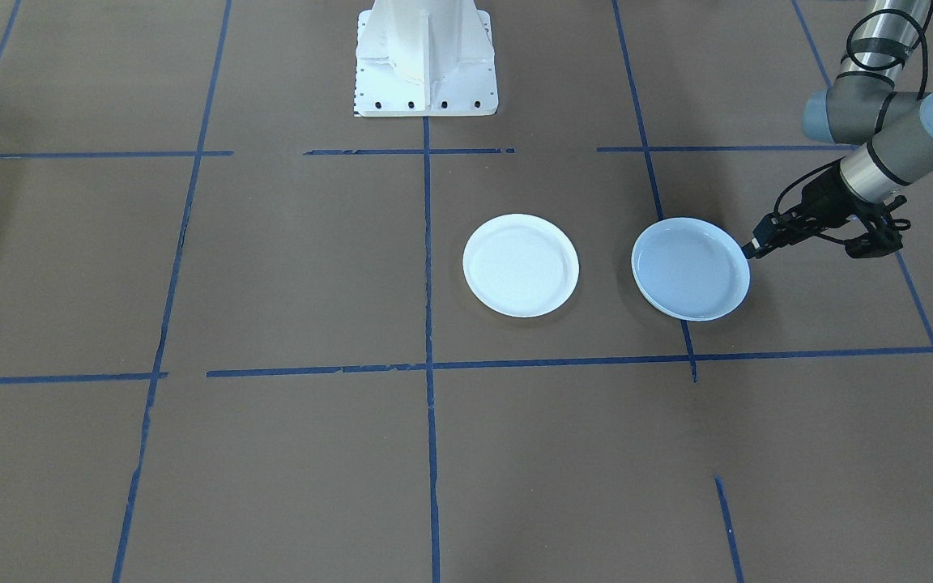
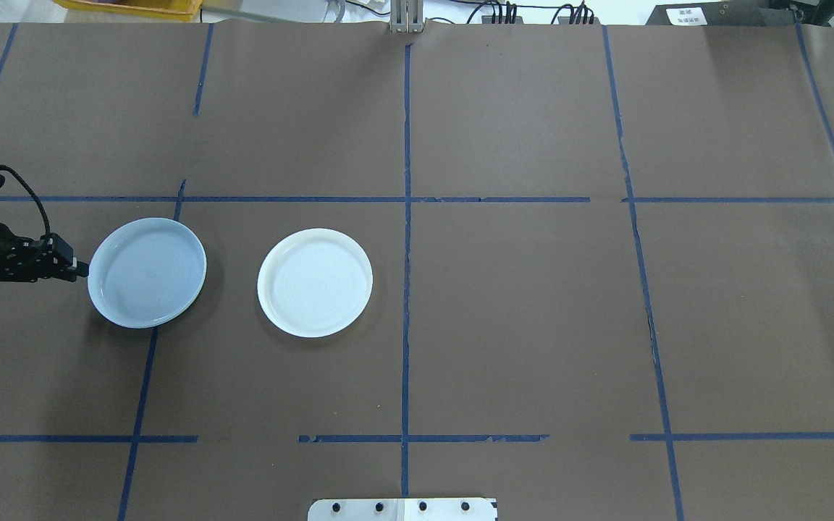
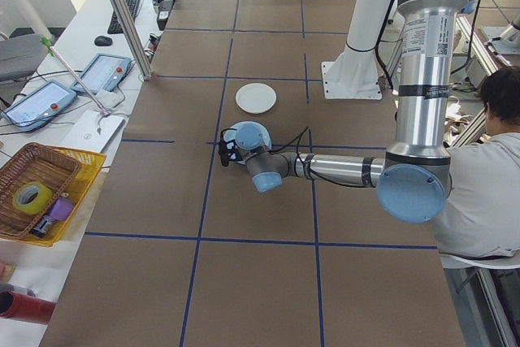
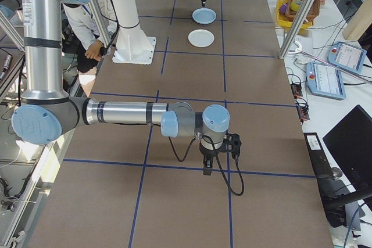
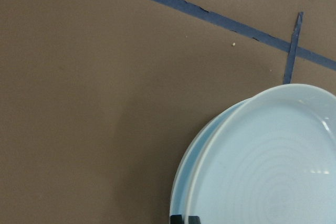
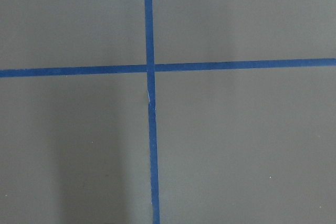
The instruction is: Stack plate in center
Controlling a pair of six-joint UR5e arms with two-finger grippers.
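Light-blue plate (image 2: 147, 272): on counter (image 2: 533, 325), toward its left edge, lying over second pale plate. White plate (image 2: 315, 282): nearer centre. Left end effector (image 2: 82, 269): at blue plate's outer rim, fingers apparently still getting a grip on it; nearer arm. Right end effector (image 4: 207, 169): well apart, opening indeterminable.

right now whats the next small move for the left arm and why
Probably move the left hand a little further in over the light-blue plate's rim to get a grip. Its fingertips sit at that plate's outer rim, which the left wrist view shows resting on another plate, and the white plate lies apart, nearer the table's middle.
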